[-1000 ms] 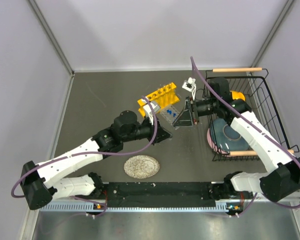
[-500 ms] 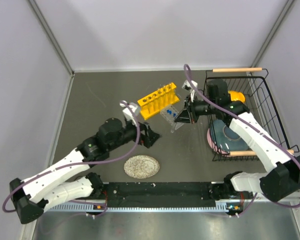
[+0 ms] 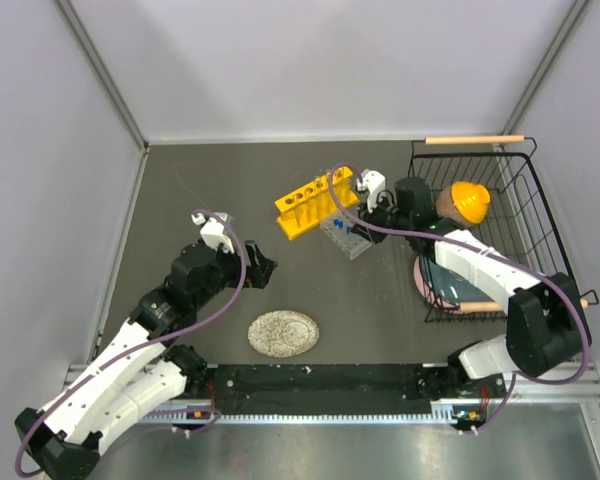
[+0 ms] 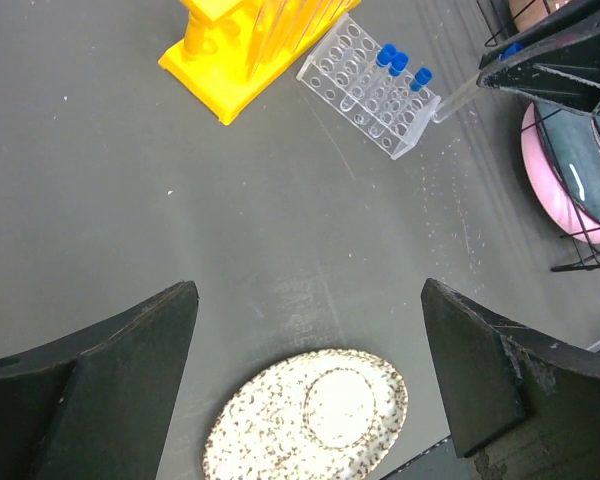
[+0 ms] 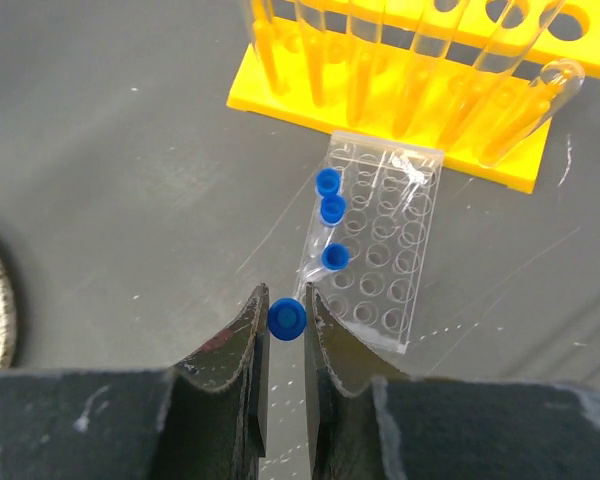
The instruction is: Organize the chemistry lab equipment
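One bench, dark grey, carrying all items below.

One black wire basket, at the bench's right edge, holding bowls.

Two arms, based at the near edge.
- Left claw: jaws spread wide, nothing between them. It hovers over bare bench left of centre, well apart from both racks, with the speckled plate just nearer the near edge.
- Right claw: jaws drawn narrow, clamped on the blue cap of one vial. It sits right of centre, over the clear gridded rack.

One yellow rack, six holes, standing toward the far edge near the middle, lying diagonally.

One speckled plate, round and grey, close to the near edge, left of centre.

One clear gridded rack, just beside the yellow rack on its near, right-hand side; contact between the two cannot be told.

Several glass tubes, thin and clear, upright in the yellow rack's holes.

Three blue-capped vials, seated in a line along one edge row of the clear gridded rack.

One held vial, its cap pinched between the right claw's fingertips, in line with that row at the rack's corner. Its clear body slants down to the rack's edge in the left wrist view; whether the tip sits in a hole cannot be told.
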Robot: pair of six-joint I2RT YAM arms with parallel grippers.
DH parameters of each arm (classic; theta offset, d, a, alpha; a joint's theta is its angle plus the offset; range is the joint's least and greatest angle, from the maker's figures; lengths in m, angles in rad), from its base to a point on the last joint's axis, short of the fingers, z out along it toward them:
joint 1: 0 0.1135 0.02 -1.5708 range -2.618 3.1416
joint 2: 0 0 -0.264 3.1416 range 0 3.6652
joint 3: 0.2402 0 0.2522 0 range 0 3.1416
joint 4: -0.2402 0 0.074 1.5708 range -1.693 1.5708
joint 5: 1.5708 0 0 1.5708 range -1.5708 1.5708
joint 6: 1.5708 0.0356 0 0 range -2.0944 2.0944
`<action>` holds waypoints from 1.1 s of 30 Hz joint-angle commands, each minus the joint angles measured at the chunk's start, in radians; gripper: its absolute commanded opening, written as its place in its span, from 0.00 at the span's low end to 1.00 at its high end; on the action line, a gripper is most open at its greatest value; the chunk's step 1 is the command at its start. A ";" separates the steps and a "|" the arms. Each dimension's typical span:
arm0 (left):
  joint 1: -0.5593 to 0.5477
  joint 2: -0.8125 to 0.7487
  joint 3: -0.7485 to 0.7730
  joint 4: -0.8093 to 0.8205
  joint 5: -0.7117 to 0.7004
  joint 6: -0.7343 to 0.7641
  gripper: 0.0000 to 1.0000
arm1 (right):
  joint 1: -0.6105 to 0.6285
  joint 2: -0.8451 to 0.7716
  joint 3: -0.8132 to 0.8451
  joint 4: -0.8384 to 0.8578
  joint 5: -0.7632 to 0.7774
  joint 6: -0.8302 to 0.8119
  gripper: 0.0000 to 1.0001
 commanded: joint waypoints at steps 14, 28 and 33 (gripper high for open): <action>0.024 -0.009 0.022 -0.009 -0.041 0.026 0.99 | 0.039 0.137 -0.002 0.156 0.088 -0.051 0.10; 0.035 -0.030 0.028 -0.026 -0.040 0.034 0.99 | 0.041 0.143 -0.022 0.123 0.085 -0.055 0.10; 0.038 -0.043 0.028 -0.032 -0.038 0.035 0.99 | 0.041 0.102 -0.037 0.122 0.083 -0.051 0.10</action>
